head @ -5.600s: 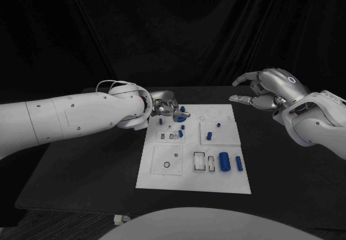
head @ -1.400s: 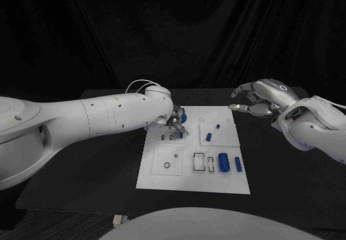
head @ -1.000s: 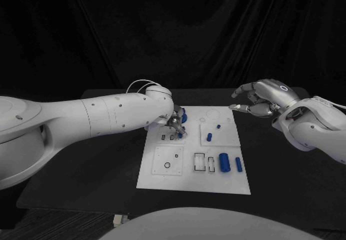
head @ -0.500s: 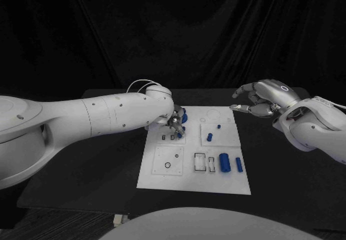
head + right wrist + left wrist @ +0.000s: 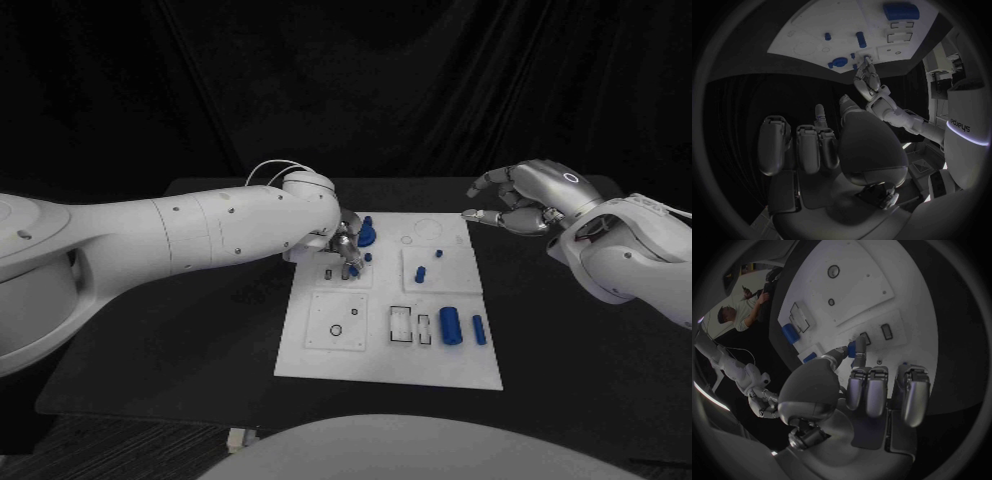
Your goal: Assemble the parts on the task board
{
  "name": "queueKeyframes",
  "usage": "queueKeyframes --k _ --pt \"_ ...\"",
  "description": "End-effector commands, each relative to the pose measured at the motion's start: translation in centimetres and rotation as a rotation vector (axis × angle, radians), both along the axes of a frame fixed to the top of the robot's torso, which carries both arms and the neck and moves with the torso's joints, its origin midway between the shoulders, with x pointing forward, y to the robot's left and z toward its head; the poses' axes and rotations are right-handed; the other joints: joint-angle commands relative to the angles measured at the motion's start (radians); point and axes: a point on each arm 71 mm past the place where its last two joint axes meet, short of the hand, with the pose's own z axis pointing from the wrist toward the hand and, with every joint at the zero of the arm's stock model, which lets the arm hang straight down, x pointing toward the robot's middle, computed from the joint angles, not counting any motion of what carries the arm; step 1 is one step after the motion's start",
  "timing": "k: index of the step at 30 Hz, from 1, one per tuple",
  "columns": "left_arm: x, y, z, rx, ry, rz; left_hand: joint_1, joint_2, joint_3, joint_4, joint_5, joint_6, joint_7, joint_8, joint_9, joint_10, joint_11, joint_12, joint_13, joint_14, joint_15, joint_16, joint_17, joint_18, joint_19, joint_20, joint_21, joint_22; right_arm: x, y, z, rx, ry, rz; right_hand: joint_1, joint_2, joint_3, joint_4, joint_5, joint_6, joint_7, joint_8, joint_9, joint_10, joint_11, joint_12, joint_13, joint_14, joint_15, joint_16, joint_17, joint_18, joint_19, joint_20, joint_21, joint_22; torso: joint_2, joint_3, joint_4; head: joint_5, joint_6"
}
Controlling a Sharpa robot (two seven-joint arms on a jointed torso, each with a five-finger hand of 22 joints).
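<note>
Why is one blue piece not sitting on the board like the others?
Nothing looks broken or spilled. That small blue part is pinched in the left hand, just above the task board. The right hand hangs beside the board, holding nothing.

Both arms were glossy white shells with small dark screws; thin white cables looped at the left wrist (image 5: 274, 170). Hands were silver metal; the right hand (image 5: 537, 195) carried a ring mark.

Right hand (image 5: 832, 145) — empty, beside task board (image 5: 817, 30)

Robotics lab: black table (image 5: 173, 330) with black curtain (image 5: 346, 90) behind, white task board (image 5: 368, 355).
</note>
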Motion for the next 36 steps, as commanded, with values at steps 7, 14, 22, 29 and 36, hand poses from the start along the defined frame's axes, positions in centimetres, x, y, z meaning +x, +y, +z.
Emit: queueKeyframes --k 7,14,22,29,36 --pt "-0.2 1.4 0.3 -0.043 -0.043 0.038 -0.025 -0.004 0.072 -0.054 0.004 0.008 -0.002 -0.006 0.010 0.106 -0.006 0.003 0.263 0.104 -0.008 0.003 0.263 0.002 0.079 -0.004 -0.003 0.241 0.0 -0.4 -0.3 -0.008 0.018 -0.028 0.000 0.010 0.000 -0.005 0.003 0.008 -0.003 0.004 -0.002 0.103 0.006 0.003 0.264 0.083 0.005 -0.008 0.163 0.006 0.013 0.007 -0.006 0.190 -0.002 0.0004 0.0013 0.004 0.000" --pt "-0.5 2.3 0.3 -0.048 -0.051 0.052 -0.033 -0.007 0.085 -0.058 0.008 0.008 -0.002 -0.007 0.014 0.106 -0.007 0.003 0.263 0.104 -0.008 0.003 0.263 0.002 0.079 -0.005 -0.003 0.241 0.0 -0.4 -0.5 -0.012 0.025 -0.032 0.001 0.011 -0.001 -0.006 0.004 0.008 -0.002 0.004 -0.002 0.103 0.006 0.003 0.264 0.082 0.006 -0.010 0.161 0.007 0.012 0.007 -0.009 0.189 -0.002 0.0000 0.0005 0.008 0.000" --pt "-0.9 3.1 0.0 -0.099 0.034 0.145 -0.048 -0.007 0.106 -0.058 0.008 0.000 0.001 -0.014 0.019 0.106 -0.005 0.003 0.263 0.104 -0.007 0.003 0.263 0.006 0.066 -0.004 -0.014 0.230 0.1 -0.6 -0.6 -0.020 0.039 -0.041 0.003 0.012 -0.001 -0.008 0.004 0.008 -0.001 0.004 -0.003 0.103 0.007 0.003 0.264 0.080 0.006 -0.016 0.153 0.009 0.008 0.008 -0.017 0.187 -0.001 0.0005 0.0003 0.012 0.000" --pt "-1.0 3.5 0.0 -0.104 0.057 0.183 -0.058 -0.006 0.110 -0.053 0.008 -0.001 0.003 -0.017 0.021 0.106 -0.003 0.003 0.263 0.104 -0.006 0.003 0.263 0.006 0.066 -0.003 -0.015 0.230 0.2 -0.6 -0.8 -0.026 0.049 -0.046 0.006 0.015 -0.001 -0.010 0.005 0.007 -0.001 0.003 -0.004 0.103 0.007 0.003 0.264 0.079 0.007 -0.019 0.149 0.010 0.007 0.009 -0.022 0.185 0.000 -0.0001 0.0002 0.014 0.000" --pt "-1.0 3.7 -0.1 -0.102 0.059 0.196 -0.063 -0.005 0.113 -0.051 0.010 0.001 0.003 -0.017 0.022 0.106 -0.003 0.003 0.263 0.104 -0.006 0.003 0.263 0.006 0.067 -0.003 -0.014 0.231 0.2 -0.5 -0.9 -0.029 0.054 -0.046 0.007 0.015 -0.001 -0.011 0.006 0.007 -0.001 0.003 -0.005 0.103 0.007 0.003 0.264 0.078 0.007 -0.020 0.147 0.010 0.006 0.009 -0.024 0.185 0.000 -0.0002 0.0005 0.016 0.000"
